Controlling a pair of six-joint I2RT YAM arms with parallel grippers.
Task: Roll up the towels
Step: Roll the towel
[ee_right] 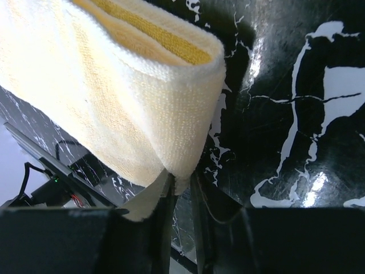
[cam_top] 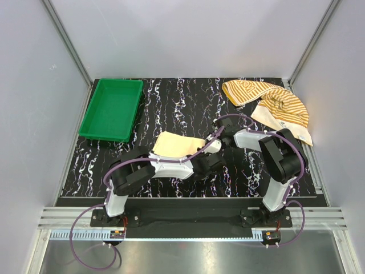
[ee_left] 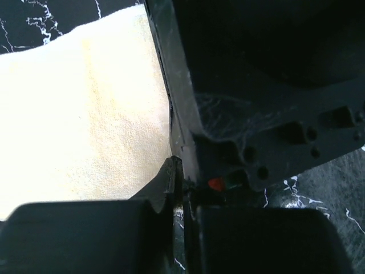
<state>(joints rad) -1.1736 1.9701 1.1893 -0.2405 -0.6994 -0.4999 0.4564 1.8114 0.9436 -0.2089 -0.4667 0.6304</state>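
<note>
Both jaws of the right gripper [ee_right: 181,191] are pinching the folded edge of the pale yellow towel [cam_top: 177,144]. The left gripper [ee_left: 181,182] is clenched on that towel's edge.

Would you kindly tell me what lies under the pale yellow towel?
The pale yellow towel lies on the black marbled table. The arms cover its near edge, and whatever is beneath the cloth is hidden.

The left arm [cam_top: 171,165] lies low, reaching toward 2 o'clock from its base. The left hand [ee_left: 178,182] is closed on the towel's edge. The right arm [cam_top: 279,157] rises toward 12 o'clock, its forearm bent toward 9 o'clock. The right hand [ee_right: 181,191] pinches a towel [ee_right: 114,85] edge, close beside the left hand.
</note>
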